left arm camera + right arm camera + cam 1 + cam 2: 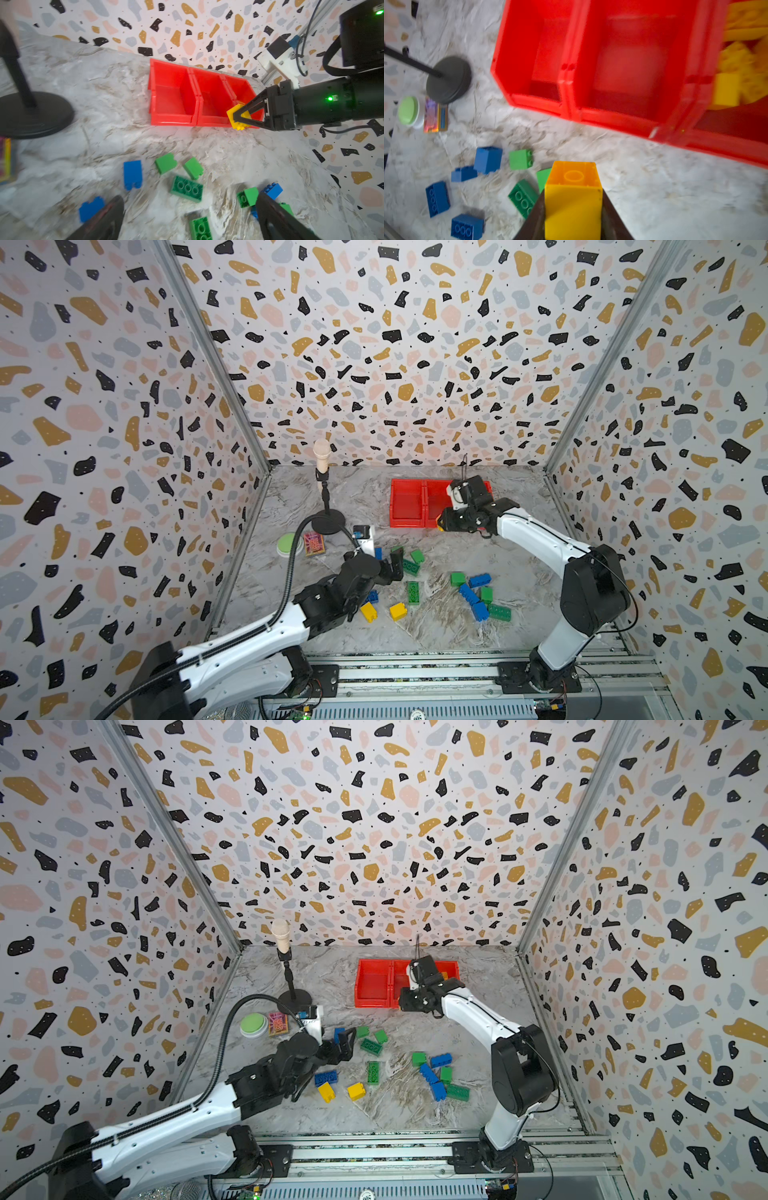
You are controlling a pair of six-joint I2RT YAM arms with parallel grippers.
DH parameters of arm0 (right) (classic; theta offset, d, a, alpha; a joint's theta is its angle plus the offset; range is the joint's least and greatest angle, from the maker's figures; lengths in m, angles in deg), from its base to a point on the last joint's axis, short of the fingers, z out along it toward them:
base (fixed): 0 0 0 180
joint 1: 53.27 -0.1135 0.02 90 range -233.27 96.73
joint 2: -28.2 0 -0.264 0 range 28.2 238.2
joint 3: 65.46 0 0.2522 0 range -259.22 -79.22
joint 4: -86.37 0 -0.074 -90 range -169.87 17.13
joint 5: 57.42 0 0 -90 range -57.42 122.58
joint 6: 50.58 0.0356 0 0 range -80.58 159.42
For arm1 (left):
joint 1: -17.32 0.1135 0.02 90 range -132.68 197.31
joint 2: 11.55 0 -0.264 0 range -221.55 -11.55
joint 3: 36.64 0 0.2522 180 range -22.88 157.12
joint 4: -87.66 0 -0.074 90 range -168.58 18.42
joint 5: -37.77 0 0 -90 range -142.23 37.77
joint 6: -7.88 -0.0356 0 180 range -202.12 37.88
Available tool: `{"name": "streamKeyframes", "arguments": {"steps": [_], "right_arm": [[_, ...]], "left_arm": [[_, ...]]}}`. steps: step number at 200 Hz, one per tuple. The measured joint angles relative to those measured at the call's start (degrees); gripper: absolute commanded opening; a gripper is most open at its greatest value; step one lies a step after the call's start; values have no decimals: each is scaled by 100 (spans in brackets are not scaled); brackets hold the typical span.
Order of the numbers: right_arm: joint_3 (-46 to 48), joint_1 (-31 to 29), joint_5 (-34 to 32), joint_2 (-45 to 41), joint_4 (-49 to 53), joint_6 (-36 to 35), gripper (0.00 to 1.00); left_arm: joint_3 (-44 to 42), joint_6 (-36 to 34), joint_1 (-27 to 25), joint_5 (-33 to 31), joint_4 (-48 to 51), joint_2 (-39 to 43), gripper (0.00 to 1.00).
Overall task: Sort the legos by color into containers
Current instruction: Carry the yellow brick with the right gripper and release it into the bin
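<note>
Three joined red containers (405, 524) (372, 1004) stand at the back of the marble table. My right gripper (441, 523) (573, 220) is shut on a yellow lego (572, 199) (239, 118) and hovers just before the bins' front wall (172, 122). The rightmost bin holds several yellow legos (726, 89); the two other bins (618, 120) look empty. My left gripper (388, 562) (190, 218) stands open, empty, low over loose green legos (187, 188) and a blue lego (133, 174). Two yellow legos (368, 611) and more blue ones (473, 597) lie scattered in front.
A microphone on a black round-based stand (328, 522) rises at the back left. A round green button (286, 544) and a small patterned box (313, 543) lie beside it. Patterned walls enclose three sides; a metal rail (415, 672) runs along the front.
</note>
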Motion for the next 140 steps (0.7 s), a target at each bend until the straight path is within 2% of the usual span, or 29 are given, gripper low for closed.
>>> {"name": "streamKeyframes", "arguments": {"steps": [20,62,122,133,140], "right_arm": [[-448,518,177,424,63,-170,30],[-1510,1045,391,1510,74,-358,30],[-2131,1550,546,2081,74,-437,31],[-2210,1620,564,2155,76,-444,34],[-2275,1659,577,2216,85,-446,39]], "left_arm": [[619,-190,7,192,-330,-772,100],[1639,-562,197,560,-511,-1794,100],[1893,-748,573,800,-546,-2138,100],[1897,-750,605,833,-544,-2175,100],[1899,-750,614,839,-542,-2188,100]]}}
